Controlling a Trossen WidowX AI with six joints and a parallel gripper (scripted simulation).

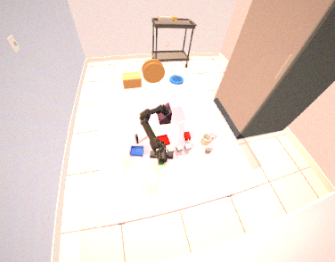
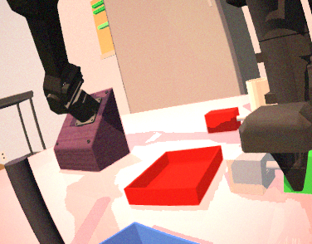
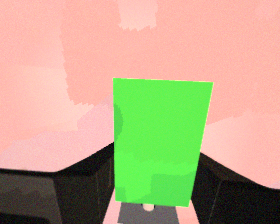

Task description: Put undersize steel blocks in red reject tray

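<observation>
the gripper (image 2: 298, 187) (image 3: 151, 143) is half open, tight on the green gauge (image 2: 306, 176) (image 3: 158, 142). keep its pin straight with the block (image 2: 247, 172) (image 3: 147, 216) before it, and push softly.

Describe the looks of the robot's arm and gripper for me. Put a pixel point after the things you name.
The arm (image 1: 148, 130) (image 2: 280, 58) is black to dark brown-grey, built from chunky, rounded segments with visible seams between its housings. The gripper (image 1: 161, 161) (image 2: 299, 188) (image 3: 151, 143) is equally dark, with a broad, bulky body and fingers tapering toward their tips. I make out no lettering.
</observation>
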